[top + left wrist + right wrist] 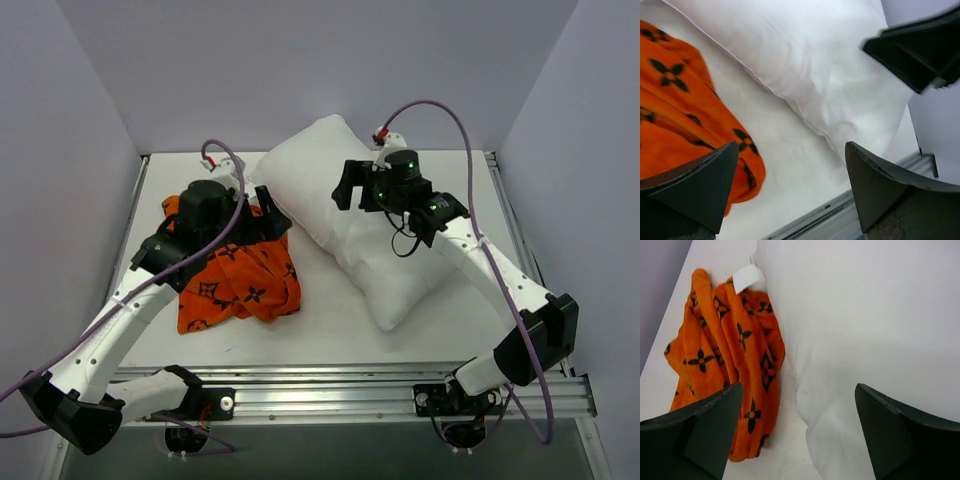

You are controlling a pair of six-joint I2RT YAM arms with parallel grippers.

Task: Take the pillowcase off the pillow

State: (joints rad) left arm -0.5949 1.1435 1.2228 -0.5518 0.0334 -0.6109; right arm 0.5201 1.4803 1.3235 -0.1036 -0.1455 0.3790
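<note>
Both spread wide, empty: left gripper (pixel 790 150) by crumpled pillowcase (pixel 240 285), right gripper (pixel 799 387) over bare pillow (pixel 400 275).

I log the pillowcase (pixel 240 285) as soft, fleecy matt orange cloth. The pillow (pixel 370 225) is smooth white cloth with a faint sheen. The surface (pixel 330 335) reads matt white and smooth. The front rail (pixel 350 393) looks like brushed metal. On the left tool (pixel 790 190), the fingers (pixel 695 190) look like matt dark plastic.
</note>
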